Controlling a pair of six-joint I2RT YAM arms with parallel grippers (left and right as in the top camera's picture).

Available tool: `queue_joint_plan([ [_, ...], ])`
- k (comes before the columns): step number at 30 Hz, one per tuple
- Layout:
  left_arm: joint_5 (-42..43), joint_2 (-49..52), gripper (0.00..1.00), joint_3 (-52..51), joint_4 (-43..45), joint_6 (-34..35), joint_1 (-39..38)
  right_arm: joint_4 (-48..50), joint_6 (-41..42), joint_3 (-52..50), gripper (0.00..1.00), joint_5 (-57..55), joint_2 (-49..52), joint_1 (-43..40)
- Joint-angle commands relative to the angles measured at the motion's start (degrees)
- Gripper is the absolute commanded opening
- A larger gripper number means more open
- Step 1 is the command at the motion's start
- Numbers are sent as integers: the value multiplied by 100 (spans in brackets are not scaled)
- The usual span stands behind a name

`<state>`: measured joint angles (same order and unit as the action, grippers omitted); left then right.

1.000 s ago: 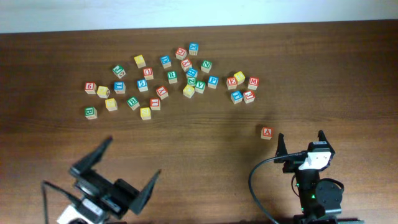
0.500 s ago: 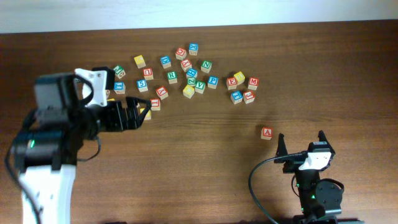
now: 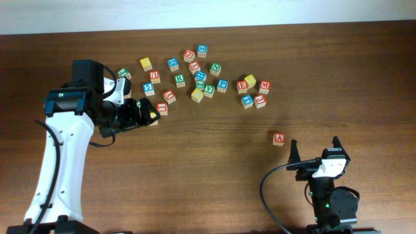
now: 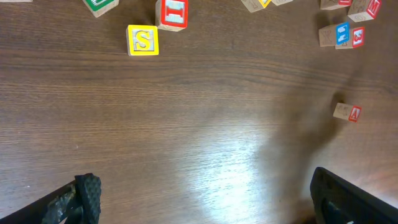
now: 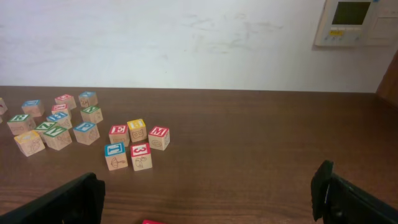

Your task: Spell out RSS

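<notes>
**Ana:** What are your left fingers doing?

**Robot:** I am holding my left fingers (image 4: pixel 84 199) spread wide above the dark brown wooden worktop (image 4: pixel 205 124), and they are gripping nothing.

**Ana:** Where is the S lying?

**Robot:** The small yellow-faced wooden S cube (image 4: pixel 142 40) is lying flat on the worktop ahead of those fingers. It is apart from them and nearer the left one's side. A red-faced wooden cube (image 4: pixel 173 12) is sitting just beside its upper right corner. From overhead, my left arm is hiding most of that S cube, at the lower left edge of the scatter.

**Ana:** And the R?

**Robot:** The pale wooden cube with a green R (image 3: pixel 180 79) is resting near the middle of the scattered cubes, well apart from both arms.

**Ana:** The other S?

**Robot:** More yellow-topped cubes are lying in the scatter. One is the yellow wooden cube at the upper left (image 3: pixel 146 64), but I cannot read their letters from overhead.

**Ana:** What about the right side?

**Robot:** I am holding my right fingers (image 5: pixel 74 202) wide as well, gripping nothing, near the front edge of the worktop. The lone wooden cube with a red A (image 3: pixel 279 138) is lying near the left fingertip, well apart from the scatter.
</notes>
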<state>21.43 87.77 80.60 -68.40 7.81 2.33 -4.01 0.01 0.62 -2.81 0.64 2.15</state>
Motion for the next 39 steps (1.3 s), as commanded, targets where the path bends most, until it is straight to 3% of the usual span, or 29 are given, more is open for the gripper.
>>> queue_joint_plan([
  [1, 173, 42, 99, 98, 15, 52, 9, -44, 24, -31, 98, -68, -44, -31],
  [10, -20, 42, 99, -74, 96, 129, -271, -44, 24, -31, 98, -68, -44, -31],
  [13, -2771, 42, 99, -74, 131, 2157, -264, -44, 24, -31, 98, -68, -44, -31],
  [15, -3519, 52, 99, -74, 304, 2520, -170, -44, 24, -31, 98, -68, -44, -31],
  [19, -3453, 63, 99, -74, 367, 2564, 289, -44, 24, -31, 98, -68, -44, -31],
  [24, -3259, 63, 99, -74, 118, 2562, 1462, -44, 24, -31, 98, -68, -44, -31],
  [25, -2931, 63, 99, -74, -63, 2559, 1587, -44, 24, -31, 98, -68, -44, -31],
  [27, -1665, 63, 99, -96, -232, 1991, 1451, -44, 24, -31, 98, -68, -44, -31],
  [28, -1478, 70, 99, -96, -236, 1703, 1248, -44, 24, -31, 98, -68, -46, -31],
  [33, -2190, 74, 99, -96, 39, 1650, 0, -44, 24, -31, 98, -68, -44, -31],
  [39, -2409, 74, 99, -96, -46, 1650, -271, -44, 24, -31, 98, -68, -44, -31],
])
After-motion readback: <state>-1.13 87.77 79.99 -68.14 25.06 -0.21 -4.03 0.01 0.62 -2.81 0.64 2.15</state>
